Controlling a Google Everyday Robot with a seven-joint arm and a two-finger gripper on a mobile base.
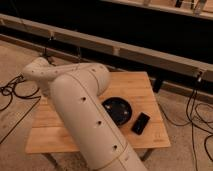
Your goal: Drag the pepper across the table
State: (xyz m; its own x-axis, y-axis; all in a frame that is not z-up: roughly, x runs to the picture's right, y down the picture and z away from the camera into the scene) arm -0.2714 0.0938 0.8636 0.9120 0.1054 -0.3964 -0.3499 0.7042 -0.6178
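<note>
The table (pixel 142 89) has a light wooden plank top and stands in the middle of the view. My big white arm (pixel 84 116) rises from the bottom edge, bends over the table's left half, and its wrist end (pixel 40 71) points toward the table's left edge. The gripper is hidden behind the arm on that left side. The pepper does not show; the arm covers the left part of the tabletop.
A black bowl (pixel 117 109) sits right of the arm near the table's middle. A small flat black object (pixel 140 123) lies at the front right. Cables lie on the floor at left (pixel 10 92) and right (pixel 197 117). A long rail (pixel 125 49) runs behind the table.
</note>
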